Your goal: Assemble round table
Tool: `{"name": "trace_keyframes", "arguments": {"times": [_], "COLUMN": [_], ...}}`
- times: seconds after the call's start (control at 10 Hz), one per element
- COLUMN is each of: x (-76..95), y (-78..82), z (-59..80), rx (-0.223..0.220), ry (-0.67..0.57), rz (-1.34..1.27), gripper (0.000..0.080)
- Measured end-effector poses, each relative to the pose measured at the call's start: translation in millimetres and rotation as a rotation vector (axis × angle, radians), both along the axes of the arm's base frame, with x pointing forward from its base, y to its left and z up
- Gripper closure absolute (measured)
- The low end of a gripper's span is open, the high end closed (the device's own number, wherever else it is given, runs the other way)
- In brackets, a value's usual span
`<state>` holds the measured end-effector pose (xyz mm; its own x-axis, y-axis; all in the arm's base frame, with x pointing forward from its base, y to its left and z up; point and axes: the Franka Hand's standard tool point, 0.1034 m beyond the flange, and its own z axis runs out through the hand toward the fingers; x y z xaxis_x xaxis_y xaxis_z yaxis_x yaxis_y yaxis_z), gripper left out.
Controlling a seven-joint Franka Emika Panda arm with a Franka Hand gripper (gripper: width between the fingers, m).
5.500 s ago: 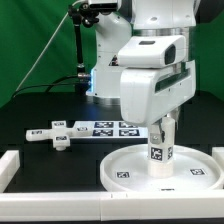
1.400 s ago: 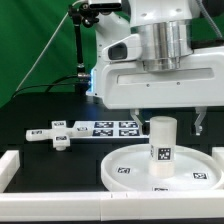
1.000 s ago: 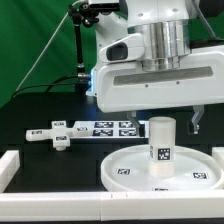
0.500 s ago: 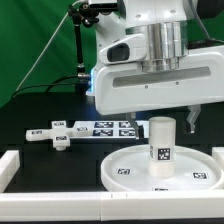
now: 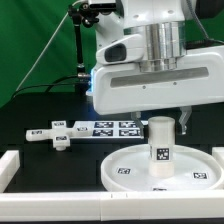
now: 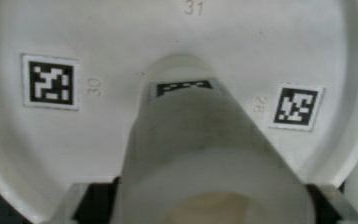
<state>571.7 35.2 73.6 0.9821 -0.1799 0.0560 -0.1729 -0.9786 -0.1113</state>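
Black tabletop [image 5: 60, 160] carries the disc [image 5: 128, 162], with the leg [image 5: 160, 148] upright at its centre. The pincer [image 5: 164, 118] hangs over the leg, fingers closed and gripping it. The cross piece [image 5: 55, 133] lies well apart, apparently not yet fitted.

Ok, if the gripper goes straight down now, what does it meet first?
Probably the round disc, by way of the upright leg: it stands on the disc, held between the closed fingers, and would press down on it.
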Motion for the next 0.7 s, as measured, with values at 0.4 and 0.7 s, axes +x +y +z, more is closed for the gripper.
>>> {"name": "trace_keyframes", "arguments": {"times": [0.4, 0.7], "x": [-1.6, -2.4], "y": [-2.2, -2.7], "z": [-0.2, -0.7], "rx": [0.021, 0.029], "ry": [0.039, 0.052], "rz": [-0.354, -0.477], "gripper": [0.039, 0.039]}}
